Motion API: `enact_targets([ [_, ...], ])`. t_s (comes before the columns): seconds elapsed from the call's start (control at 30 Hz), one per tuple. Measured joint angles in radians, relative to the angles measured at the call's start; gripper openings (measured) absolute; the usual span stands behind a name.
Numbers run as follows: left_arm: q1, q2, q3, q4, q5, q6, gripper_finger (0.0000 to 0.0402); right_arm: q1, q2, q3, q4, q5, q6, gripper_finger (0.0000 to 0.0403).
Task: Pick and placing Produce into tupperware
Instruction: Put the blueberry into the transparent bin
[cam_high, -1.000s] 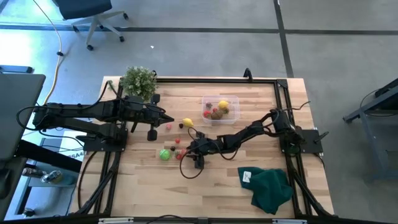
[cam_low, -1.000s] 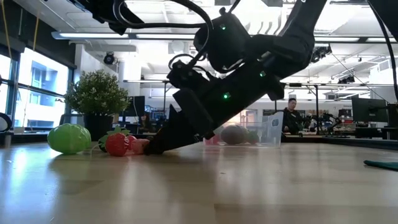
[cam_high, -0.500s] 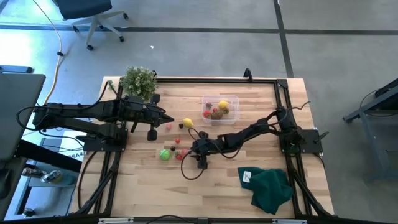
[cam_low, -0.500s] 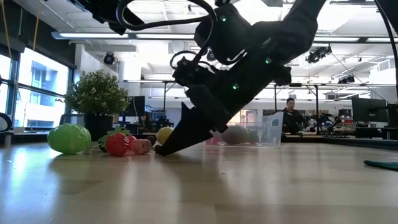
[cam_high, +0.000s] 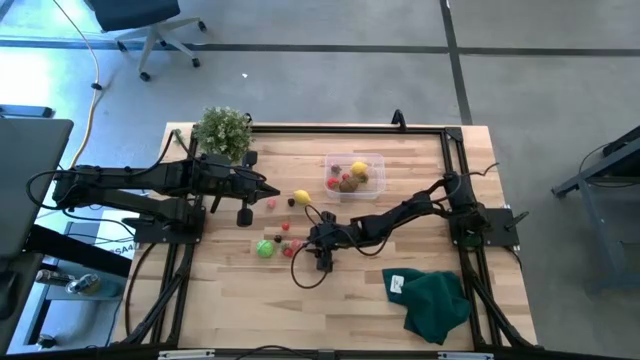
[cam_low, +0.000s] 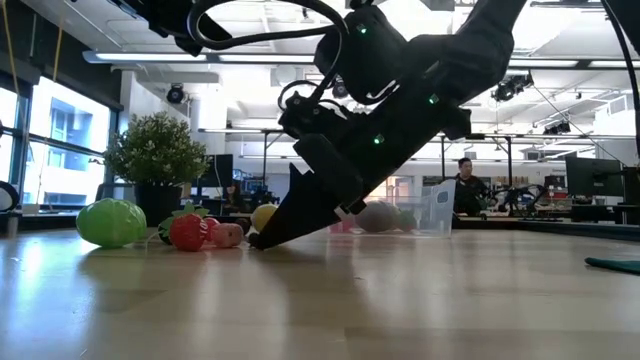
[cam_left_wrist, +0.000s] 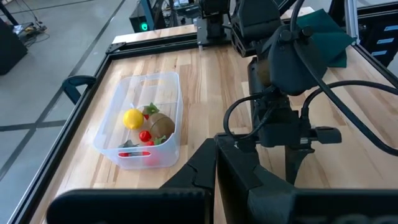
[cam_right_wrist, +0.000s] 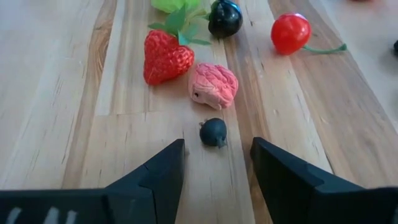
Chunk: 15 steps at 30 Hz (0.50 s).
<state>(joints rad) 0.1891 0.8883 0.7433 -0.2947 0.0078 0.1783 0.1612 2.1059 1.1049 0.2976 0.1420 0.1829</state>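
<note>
Loose produce lies left of the table's middle: a strawberry (cam_right_wrist: 165, 56), a pink raspberry-like piece (cam_right_wrist: 213, 85), a small dark berry (cam_right_wrist: 213, 132), a red cherry (cam_right_wrist: 290, 32), a dark round fruit (cam_right_wrist: 224, 17), a bright green piece (cam_high: 264, 248) and a yellow lemon (cam_high: 301, 198). My right gripper (cam_right_wrist: 217, 146) is open and slants down, its tips low at the tabletop (cam_low: 255, 243). The dark berry lies just beyond the tips, untouched. The clear tupperware (cam_high: 355, 175) at the far middle holds several pieces. My left gripper (cam_high: 272, 190) hovers shut over the left side.
A potted plant (cam_high: 222, 130) stands at the far left corner. A dark green cloth (cam_high: 435, 300) lies near the right front corner. A black frame (cam_high: 455, 150) runs along the table's edges. Bare wood lies in front of the produce.
My right gripper has tipped steeper, its back end rising. Its fingertips have drawn back a little from the pink piece toward the table's right, uncovering that piece and the lemon in the low view. It has stayed open, and has crept only slightly over the last half second.
</note>
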Motion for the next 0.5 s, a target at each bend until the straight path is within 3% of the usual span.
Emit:
enact_targets([
  [0.5,0.000,0.000,0.000,0.000,0.000,0.000,0.0005,-0.005,0.003,-0.002,0.069,-0.015,-0.069,0.0181],
])
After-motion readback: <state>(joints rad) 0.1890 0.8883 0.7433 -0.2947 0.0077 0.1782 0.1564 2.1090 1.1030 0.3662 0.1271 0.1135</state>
